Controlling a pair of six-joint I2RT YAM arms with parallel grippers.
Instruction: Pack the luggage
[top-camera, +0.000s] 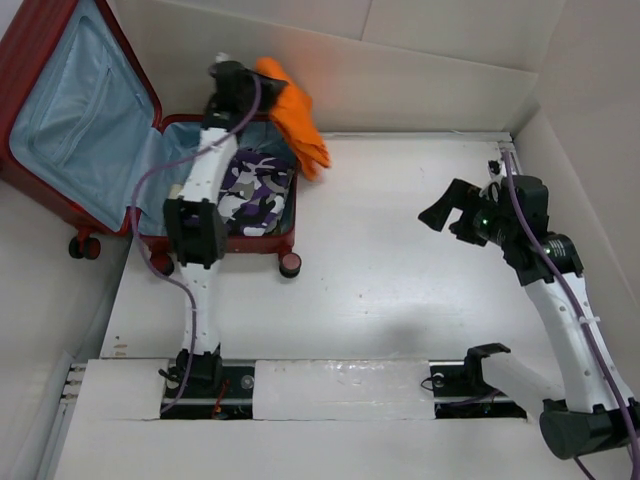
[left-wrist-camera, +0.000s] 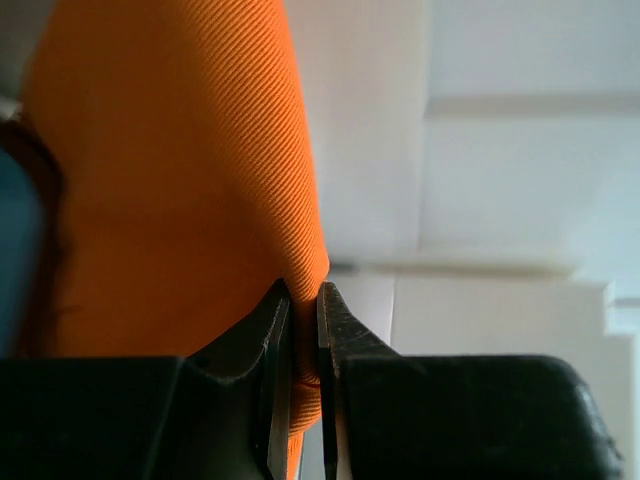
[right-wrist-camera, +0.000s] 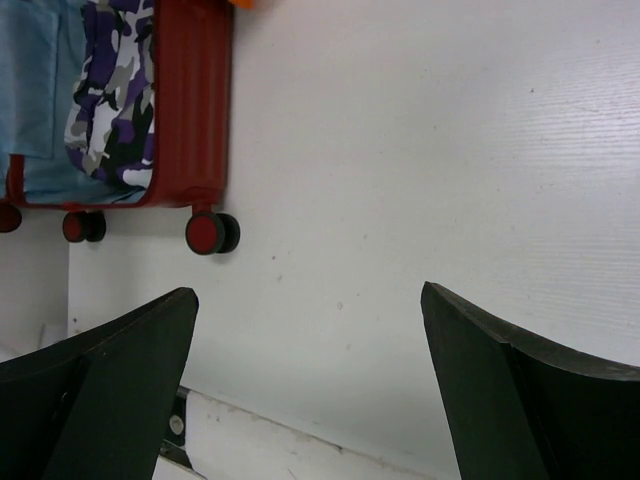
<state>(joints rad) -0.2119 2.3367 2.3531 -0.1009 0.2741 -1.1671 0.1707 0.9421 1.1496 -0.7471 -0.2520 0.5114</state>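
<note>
Right, quick notes. The luggage (top-camera: 240, 243) lies open at the far-left of the table (top-camera: 400, 280). Its lid (top-camera: 80, 110) is tipped back to the left w/ the light blue lining showing. The base half sits flat, ribbed red shell facing the arms. One red-hubbed wheel (top-camera: 290, 264) stands at the base's near-right corner; others show further left.

Inside the base: a purple/white/black camo garment (top-camera: 255, 190), bunched, covering most of the right part of the compartment.

The left gripper (top-camera: 232, 85) is up over the far edge of the base, arm stretched across the luggage. Wrist cam shows its jaws pinched tight on a fold of orange cloth (left-wrist-camera: 180, 180), w/ only a thin strip of fabric btwn the fingertips. From above, the orange cloth (top-camera: 300, 125) hangs from the grip and drapes down over the far-right corner of the base, lower end outside the rim on the table side. Can't tell if that end touches the table.

The right gripper (top-camera: 450, 210) hovers over bare table on the right, well apart from the luggage. Its jaws are spread wide w/ nothing btwn them; its wrist cam looks past both fingers to the luggage's side wall (right-wrist-camera: 195, 100), the camo garment (right-wrist-camera: 110, 90) and a wheel (right-wrist-camera: 212, 232).
</note>
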